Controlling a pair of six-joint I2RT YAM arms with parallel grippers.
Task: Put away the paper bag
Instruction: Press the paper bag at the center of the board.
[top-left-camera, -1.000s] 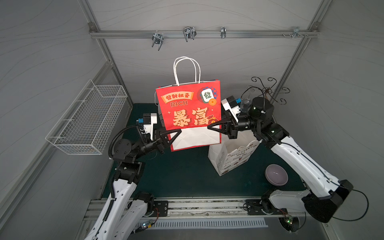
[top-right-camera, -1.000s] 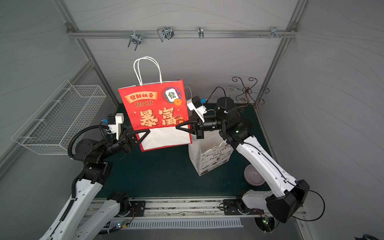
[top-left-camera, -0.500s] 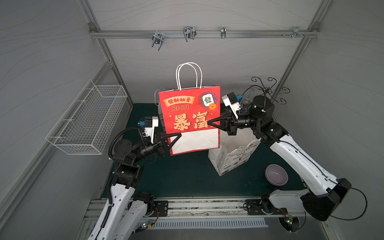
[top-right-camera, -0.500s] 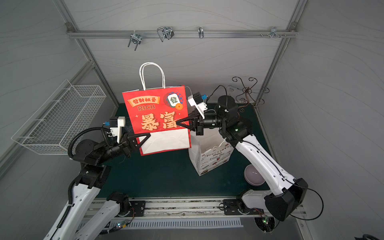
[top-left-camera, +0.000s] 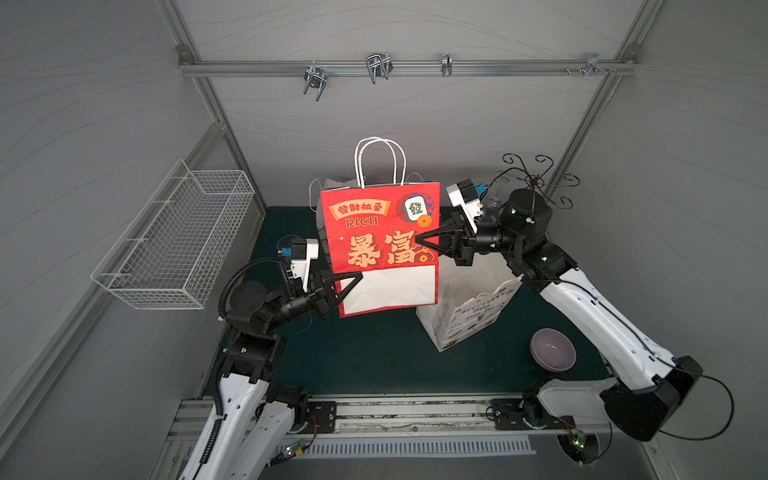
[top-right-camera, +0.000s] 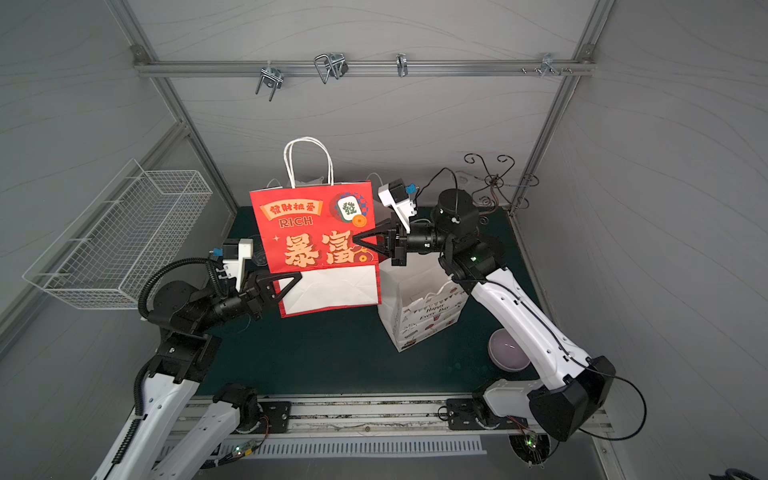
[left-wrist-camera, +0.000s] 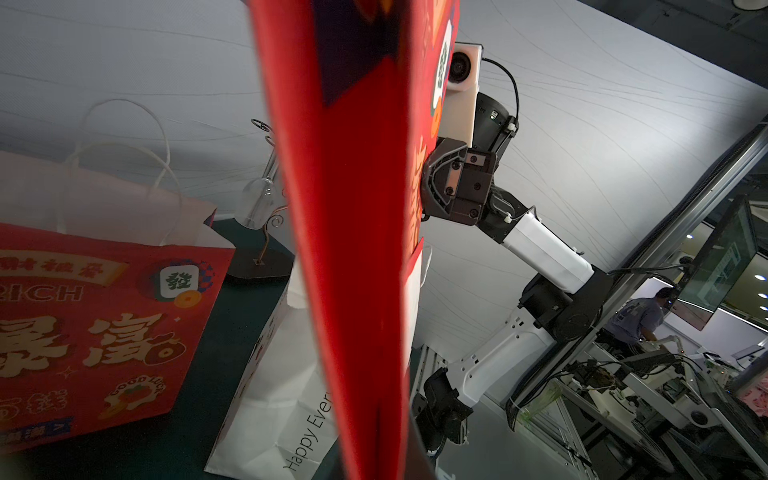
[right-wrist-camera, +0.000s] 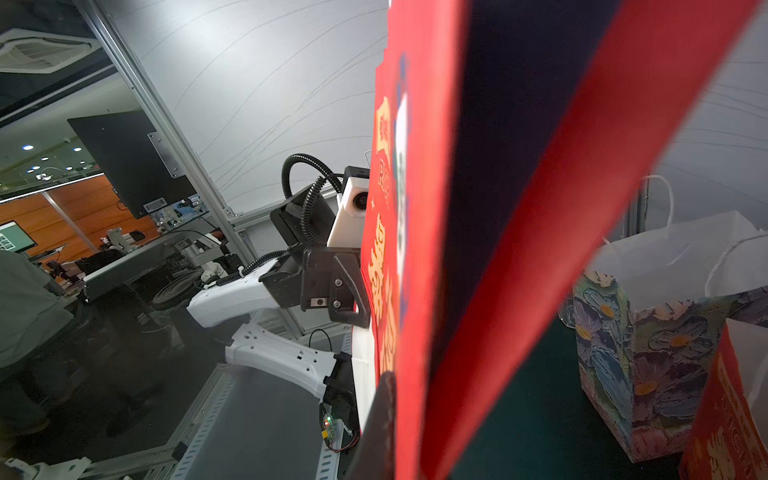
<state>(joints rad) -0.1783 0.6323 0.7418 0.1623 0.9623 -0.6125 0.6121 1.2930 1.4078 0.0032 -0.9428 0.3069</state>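
Note:
The red paper bag, printed with gold characters and "RICH", hangs upright in the air over the green mat, its white handles pointing up. My left gripper is shut on its lower left edge, near the white fold. At mid height my right gripper pinches the bag's right edge, one finger in front of the paper and one behind. Each wrist view is filled by the bag's red edge running between that gripper's jaws, with the other arm beyond it.
A white "Happy Every Day" bag stands under the right arm, a purple bowl beside it. More bags stand behind. A wire basket hangs on the left wall, hooks on the top rail, a wire stand back right.
The bag has come down from nearer the rail and levelled out, carried by both arms. The left gripper dropped lower with it.

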